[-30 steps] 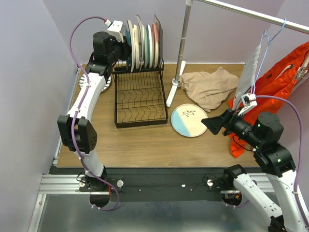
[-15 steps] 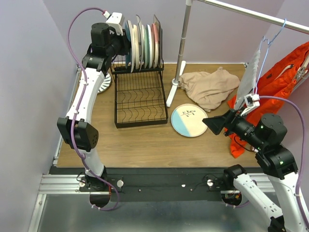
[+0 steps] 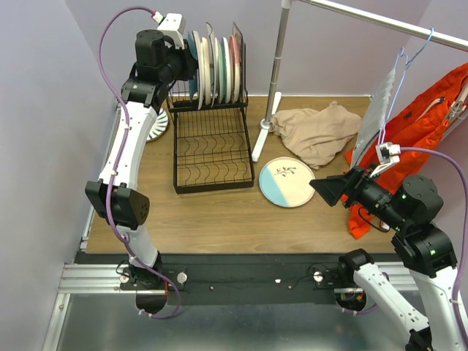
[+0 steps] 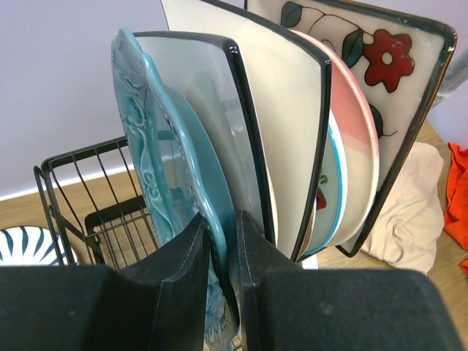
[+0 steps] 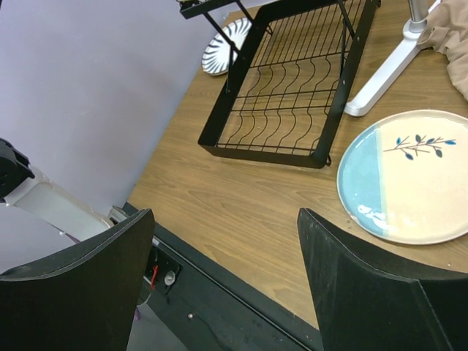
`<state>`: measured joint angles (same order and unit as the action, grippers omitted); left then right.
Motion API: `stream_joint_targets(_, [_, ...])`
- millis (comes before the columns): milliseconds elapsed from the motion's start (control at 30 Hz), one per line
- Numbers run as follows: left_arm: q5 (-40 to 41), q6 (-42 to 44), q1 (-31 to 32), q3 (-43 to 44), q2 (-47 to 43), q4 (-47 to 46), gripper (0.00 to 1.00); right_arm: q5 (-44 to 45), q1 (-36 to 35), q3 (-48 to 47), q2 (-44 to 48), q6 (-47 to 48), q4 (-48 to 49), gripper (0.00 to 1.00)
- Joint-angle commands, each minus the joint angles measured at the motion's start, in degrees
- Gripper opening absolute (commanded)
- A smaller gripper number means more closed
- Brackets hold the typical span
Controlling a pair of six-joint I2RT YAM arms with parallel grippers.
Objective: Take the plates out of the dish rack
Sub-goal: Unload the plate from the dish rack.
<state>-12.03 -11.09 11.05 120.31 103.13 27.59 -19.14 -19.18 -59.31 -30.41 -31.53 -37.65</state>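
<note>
Right gripper [image 3: 325,189]: jaws spread wide, nothing held, hanging above the table [image 3: 219,212] beside one cream-blue plate [image 3: 287,183] that lies flat.

Dish rack [image 3: 212,157], farther back: lower tray [image 3: 213,174] shows only its wavy dividers; upper basket [image 3: 208,102] holds about eight plates on edge.

Left gripper [image 4: 219,227]: nearly closed, pinching the leftmost one, the scalloped teal plate [image 4: 146,146].

One striped plate [image 3: 156,130] lies flat left of the rack.

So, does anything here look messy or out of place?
Yes: a beige cloth lies crumpled on the table, beside the clothes-rail stand and close to the cream-blue plate. It looks odd among dishes. Nothing looks broken or spilled.
</note>
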Motion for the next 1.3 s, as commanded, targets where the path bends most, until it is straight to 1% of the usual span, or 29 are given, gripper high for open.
stream_joint_targets(0, [2.9, 1.3, 0.0, 2.9, -5.8, -6.8, 0.00, -0.4, -0.2, -0.5, 1.1, -0.8, -1.3, 0.88])
stream_joint_targets(267, [1.6, 0.4, -0.1, 0.5, -8.1, -8.7, 0.00, -0.6, -0.2, -1.0, 0.3, -0.9, -1.1, 0.88])
stream_joint_targets(500, [0.4, -2.0, -0.7, 0.5, -9.4, -10.1, 0.00, -0.5, -0.2, -0.6, -0.1, -0.8, -0.9, 0.88])
stream_joint_targets(633, [2.9, -1.7, -0.7, -0.1, -10.9, -9.7, 0.00, -0.5, -0.1, -0.7, -0.1, -0.8, -0.9, 0.88])
stream_joint_targets(733, [4.6, -0.9, -0.7, -2.7, -13.5, -9.8, 0.00, -1.0, -0.2, -0.8, -0.3, -0.9, -0.8, 0.88])
stream_joint_targets(900, [7.2, 0.7, -0.8, -7.4, -19.1, -9.2, 0.00, -2.6, -0.2, -1.2, -1.4, -1.2, -0.8, 0.88])
stream_joint_targets(1033, [10.3, 2.2, -0.6, -10.3, -23.6, -6.4, 0.00, -3.3, -0.2, -1.3, -1.1, -2.0, -0.8, 0.88])
stream_joint_targets(1133, [11.6, 3.3, -0.4, -14.9, -28.7, -5.9, 0.00, -4.2, -0.2, -0.5, -0.6, -3.3, -0.8, 0.87])
stream_joint_targets(1267, [18.9, 5.0, 1.3, -18.8, -33.7, -2.8, 0.00, -5.3, -0.1, 1.1, -0.8, -4.7, -0.8, 0.87])
